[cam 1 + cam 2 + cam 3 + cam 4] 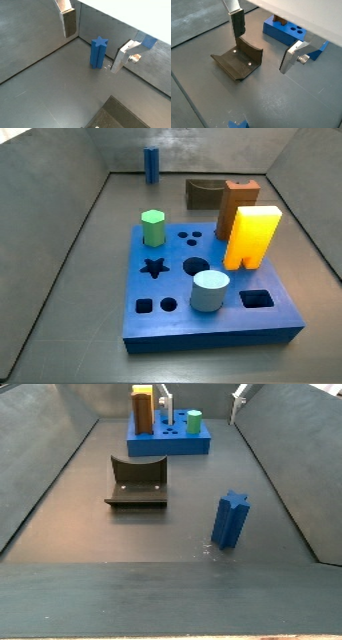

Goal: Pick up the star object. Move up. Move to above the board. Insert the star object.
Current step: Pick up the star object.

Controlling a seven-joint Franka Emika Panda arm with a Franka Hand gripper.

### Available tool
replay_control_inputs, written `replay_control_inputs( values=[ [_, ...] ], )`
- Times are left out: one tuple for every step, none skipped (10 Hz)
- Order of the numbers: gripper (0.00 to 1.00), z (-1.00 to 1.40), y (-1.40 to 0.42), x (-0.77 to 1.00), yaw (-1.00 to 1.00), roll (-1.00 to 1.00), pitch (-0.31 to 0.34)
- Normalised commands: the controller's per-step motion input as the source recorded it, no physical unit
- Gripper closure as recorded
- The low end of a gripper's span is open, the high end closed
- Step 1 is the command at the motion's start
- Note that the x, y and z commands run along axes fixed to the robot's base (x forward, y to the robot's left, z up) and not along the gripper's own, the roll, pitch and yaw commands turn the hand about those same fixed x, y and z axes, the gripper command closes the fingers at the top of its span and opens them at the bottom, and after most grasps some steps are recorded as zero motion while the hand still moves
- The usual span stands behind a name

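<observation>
The star object [231, 518], a tall blue prism with ridged sides, stands upright and alone on the grey surface [134, 544]. In a side view it sits at about four o'clock from the dark curved fixture [138, 482], well apart from it. In a side view from the opposite end it appears small at the far wall, near twelve o'clock [152, 162]. A wrist view shows its star-shaped top from above [99, 51].

The board [209, 300], a thick blue slab, lies well away from the star object, beyond the fixture. Its star-shaped hole [154, 267] is empty. On it stand a green hexagonal peg [154, 227], a pale cylinder [210, 291], a yellow block [251, 237] and a brown block [241, 199].

The gripper [97, 35] hangs high, off to one side of the star object, with its two silver fingers [69, 23] spread wide and nothing between them. The star object sits lower, untouched.

The picking-up step looks to be in hand, with no grasp made yet. The next move likely calls for shifting over the star object and lowering straight down until the pads flank the ridged sides, then closing squarely so the tall piece does not tip.
</observation>
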Motion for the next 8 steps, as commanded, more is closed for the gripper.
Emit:
replay_control_inputs(
  values=[
    [0.0,-0.29,0.49,-0.17,0.0,0.0,0.0],
    [0.0,-0.43,0.69,-0.37,-0.04,0.0,0.0],
    [0.0,-0.46,0.74,-0.45,-0.11,-0.03,0.0],
    [0.0,-0.53,0.7,-0.3,-0.15,-0.1,0.0],
    [0.0,-0.57,0.67,-0.26,-0.13,-0.17,0.0],
    [0.0,-0.55,0.65,-0.25,-0.11,-0.23,-0.034],
    [0.0,-0.39,0.58,-0.09,-0.11,-0.32,-0.077],
    [0.0,-0.39,0.39,0.0,-0.05,-0.31,-0.096]
  ],
)
